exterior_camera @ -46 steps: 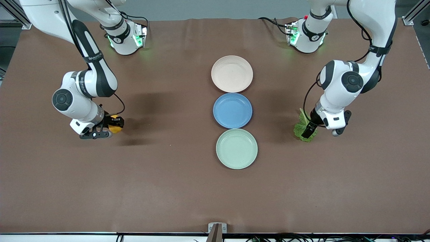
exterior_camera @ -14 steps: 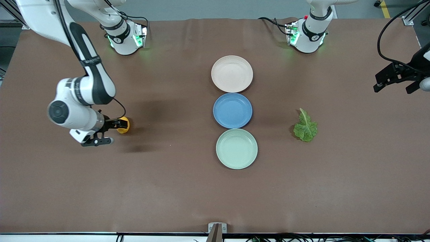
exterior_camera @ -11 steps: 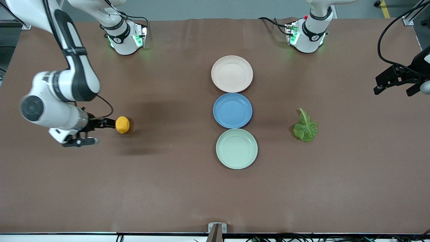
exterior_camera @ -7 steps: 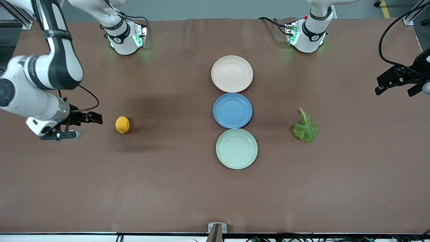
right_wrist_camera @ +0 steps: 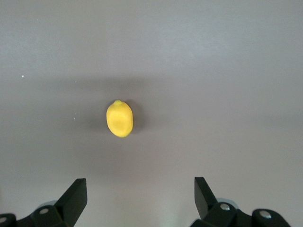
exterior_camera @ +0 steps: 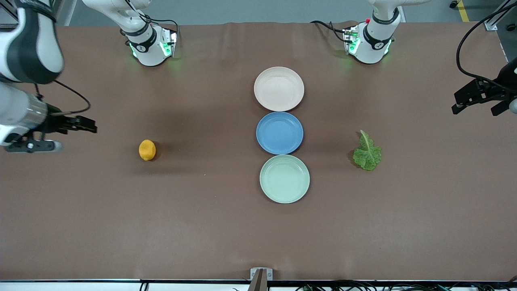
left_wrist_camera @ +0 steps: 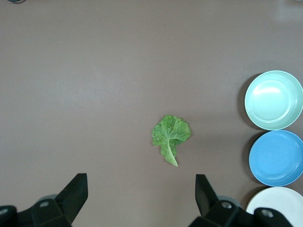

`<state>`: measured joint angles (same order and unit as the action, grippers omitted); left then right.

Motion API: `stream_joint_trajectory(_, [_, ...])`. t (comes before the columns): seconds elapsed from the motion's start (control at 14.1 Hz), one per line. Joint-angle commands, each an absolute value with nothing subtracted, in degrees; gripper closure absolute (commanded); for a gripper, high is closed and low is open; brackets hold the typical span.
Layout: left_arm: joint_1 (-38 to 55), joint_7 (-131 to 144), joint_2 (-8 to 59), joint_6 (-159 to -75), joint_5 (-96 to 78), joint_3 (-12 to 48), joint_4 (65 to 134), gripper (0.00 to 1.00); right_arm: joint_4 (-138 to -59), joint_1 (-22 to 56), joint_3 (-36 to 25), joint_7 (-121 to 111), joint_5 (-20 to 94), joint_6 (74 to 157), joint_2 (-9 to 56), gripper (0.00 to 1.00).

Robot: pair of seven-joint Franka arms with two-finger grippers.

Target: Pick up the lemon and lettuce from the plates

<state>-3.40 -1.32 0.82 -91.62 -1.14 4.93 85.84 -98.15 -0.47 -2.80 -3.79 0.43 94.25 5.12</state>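
We see little left to go wrong; our guess is the lemon (exterior_camera: 147,150) could roll on bare table, being oval. It's orange-yellow, toward the right arm's end. Lettuce (exterior_camera: 367,153), crinkled green with a pale rib, lies flat toward the left arm's end. Plates (exterior_camera: 278,88) empty. Right gripper (exterior_camera: 60,133) and left gripper (exterior_camera: 480,101) both spread, holding nothing, over table ends.

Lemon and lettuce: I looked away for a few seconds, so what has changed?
Both were released onto the table. The right pincer let go of the lemon and withdrew toward its table end; the left pincer left the lettuce likewise. All three plates stayed put, empty.
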Motion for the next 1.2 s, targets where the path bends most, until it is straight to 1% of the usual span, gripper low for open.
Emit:
stream_joint_trajectory(0.0, [-3.7, -1.5, 1.3, -90.3, -2.0, 5.0, 84.2, 0.0, -85.3, -1.8, -1.9, -4.0, -2.2, 86.4, 9.9, 0.0])
stream_joint_trajectory(0.07, [-3.7, -1.5, 1.3, -90.3, -2.0, 5.1, 84.2, 0.0, -82.5, -2.0, -1.9, -3.8, -2.3, 84.2, 10.5, 0.0])
stream_joint_trajectory(0.14, [-3.7, -1.5, 1.2, -90.3, -1.9, 5.0, 84.2, 0.0, -81.7, -2.1, -2.0, -3.8, -2.3, 83.9, 10.5, 0.0])
stream_joint_trajectory(0.64, [-3.8, -1.6, 1.2, -90.3, -1.8, 5.1, 84.1, 0.0, -81.3, -1.5, -1.8, -3.6, -2.1, 83.2, 10.1, 0.0])
stream_joint_trajectory(0.92, [-3.9, -1.9, 1.2, -90.3, -1.8, 4.9, 84.2, 0.0, -83.1, -2.5, -1.9, -4.0, -0.8, 82.2, 8.4, 0.0])
stream_joint_trajectory(1.13, [-3.8, -1.8, 1.2, -90.3, -1.8, 4.9, 84.2, 0.0, -88.7, -3.3, -1.9, -4.0, 0.3, 82.9, 3.8, 0.0])
